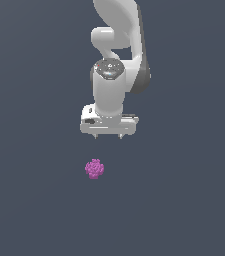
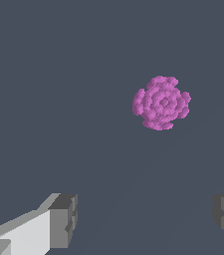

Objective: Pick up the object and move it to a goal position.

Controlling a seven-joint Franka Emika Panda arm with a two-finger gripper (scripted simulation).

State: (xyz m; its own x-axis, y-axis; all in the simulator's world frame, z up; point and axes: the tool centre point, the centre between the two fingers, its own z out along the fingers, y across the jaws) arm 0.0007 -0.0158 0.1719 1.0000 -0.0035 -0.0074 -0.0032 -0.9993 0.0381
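Note:
The object [image 1: 94,168] is a small magenta-purple bumpy ball lying on the dark grey floor, a little toward the exterior view's left of the arm's axis. My white gripper [image 1: 108,136] hangs above and behind it, pointing down, with only the tips of its fingers showing under the hand. In the wrist view the object [image 2: 161,102] lies ahead of the gripper [image 2: 146,219], well outside the gap. The grey fingertips [image 2: 63,219] stand wide apart with nothing between them, so the gripper is open.
A uniform dark grey surface [image 1: 184,200] fills both views. The white arm [image 1: 116,60] rises behind the gripper toward the top of the exterior view. No other objects or a goal marker show.

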